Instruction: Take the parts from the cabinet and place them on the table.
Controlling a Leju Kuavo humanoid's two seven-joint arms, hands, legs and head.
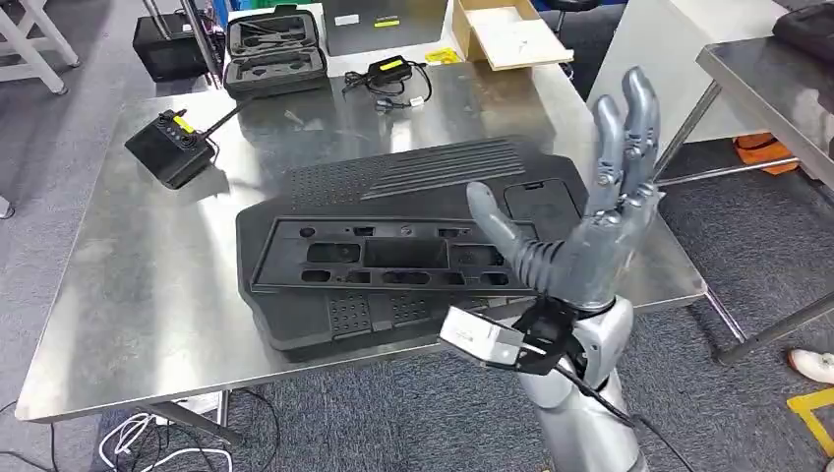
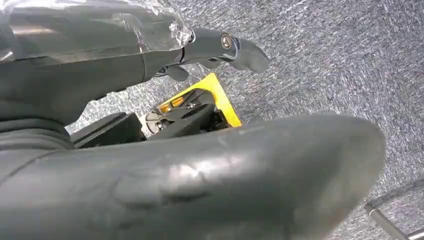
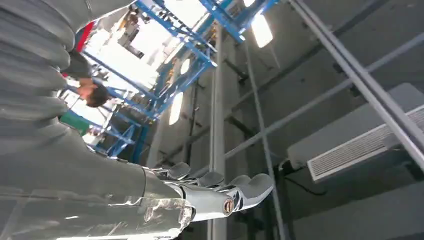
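Two black plastic parts lie on the steel table (image 1: pixel 148 285): a wide ribbed panel (image 1: pixel 443 167) and, on top of it, a frame-like part with several cut-outs (image 1: pixel 388 258). My right hand (image 1: pixel 590 216) is raised over the table's right front corner, fingers straight up and spread, holding nothing; it stands just right of the parts without touching them. In the right wrist view the right hand's fingers (image 3: pixel 220 192) point towards the ceiling. My left hand (image 2: pixel 100 75) hangs low over grey carpet, its fingers (image 2: pixel 235 47) stretched out and empty.
At the back of the table sit a black controller (image 1: pixel 172 147), an open black case (image 1: pixel 275 49), a charger with cable (image 1: pixel 393 74) and a cardboard box (image 1: pixel 506 34). A second steel table (image 1: pixel 777 79) stands to the right. A person's shoe (image 1: pixel 811 364) is on the floor at right.
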